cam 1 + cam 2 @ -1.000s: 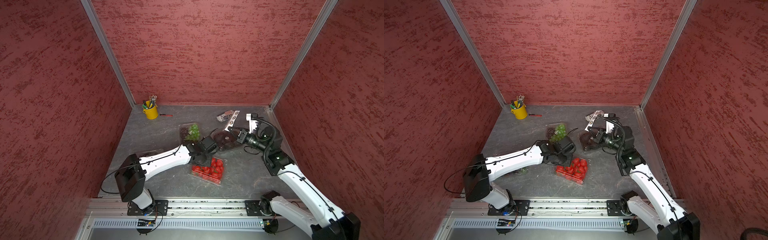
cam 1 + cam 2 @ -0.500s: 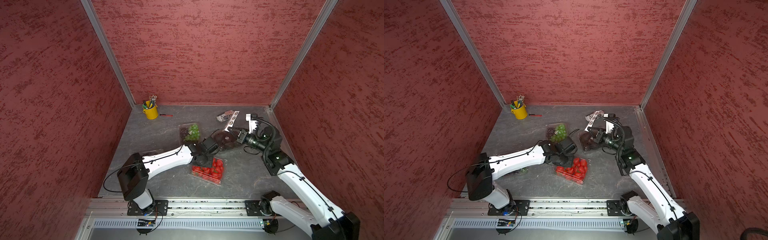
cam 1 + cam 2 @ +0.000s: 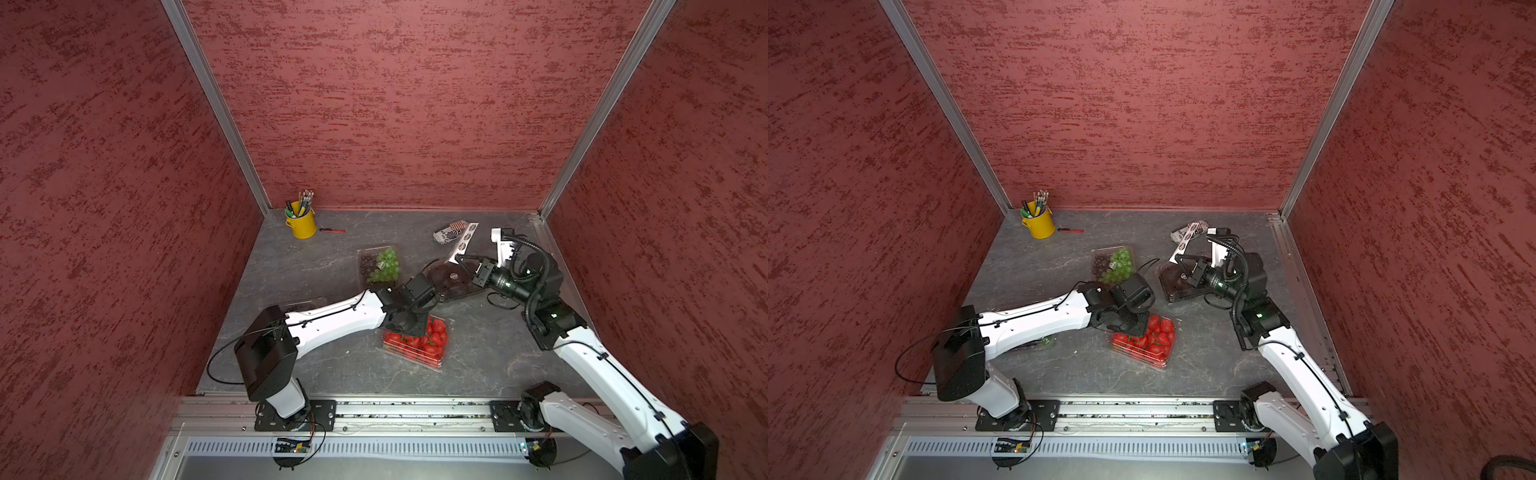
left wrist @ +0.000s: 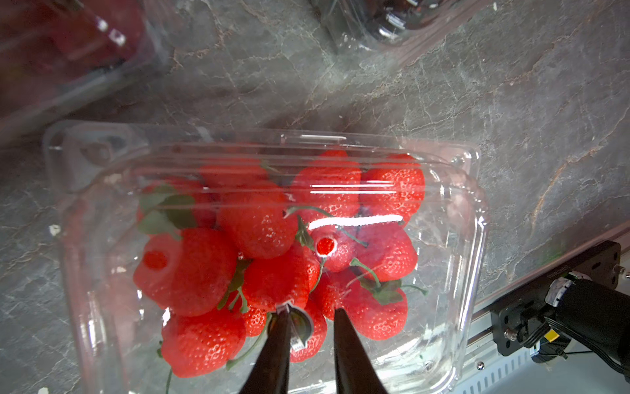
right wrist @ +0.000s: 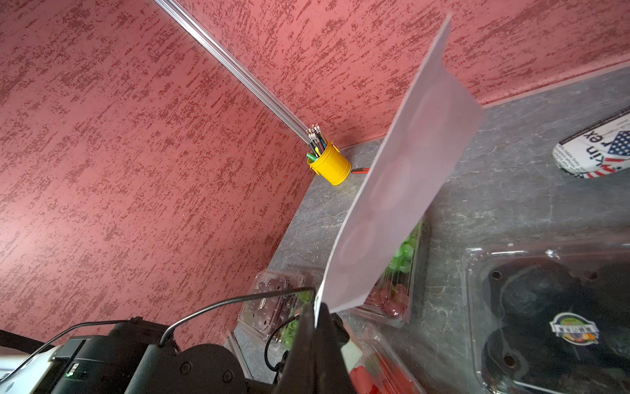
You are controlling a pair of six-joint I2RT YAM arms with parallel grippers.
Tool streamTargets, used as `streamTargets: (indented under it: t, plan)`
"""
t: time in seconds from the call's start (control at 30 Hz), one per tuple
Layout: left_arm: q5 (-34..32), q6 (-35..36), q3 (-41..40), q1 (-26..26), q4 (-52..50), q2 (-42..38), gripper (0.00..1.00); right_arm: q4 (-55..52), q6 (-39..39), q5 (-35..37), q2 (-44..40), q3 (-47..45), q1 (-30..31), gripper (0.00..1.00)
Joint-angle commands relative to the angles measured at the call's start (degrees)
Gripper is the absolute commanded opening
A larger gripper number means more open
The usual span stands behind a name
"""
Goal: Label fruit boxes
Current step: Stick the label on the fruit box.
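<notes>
Strawberry box [image 4: 474,218] lies directly beneath the left gripper [image 4: 311,309], whose jaws stand slightly parted over its lid, a small sticker [image 4: 301,329] clinging by one fingertip; thin clear plastic, light, springy and slick, it likely dents under pressure, so press gently or hold its stiffer rim; the right gripper [image 5: 315,312] pinches the sticker sheet [image 5: 402,177], which juts past its tips.

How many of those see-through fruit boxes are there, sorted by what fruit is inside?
strawberry box: 1
green-and-purple grape box: 1
dark fruit box: 1
half-hidden box under the left arm, fruit unclear: 1
Total: 4
</notes>
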Motion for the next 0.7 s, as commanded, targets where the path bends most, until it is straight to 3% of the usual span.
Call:
streamTargets:
  t: [0.0,0.67]
  plan:
    - [1.6,-0.8,-1.2,-0.4,1.4,-0.7,0.24,2.1,0.7,-0.7,-0.1,-0.5,-0.4,0.00]
    - [1.6,-1.2,-1.5,0.0,1.9,-4.5,0.24,2.4,1.1,-1.0,0.0,-0.6,-0.5,0.00]
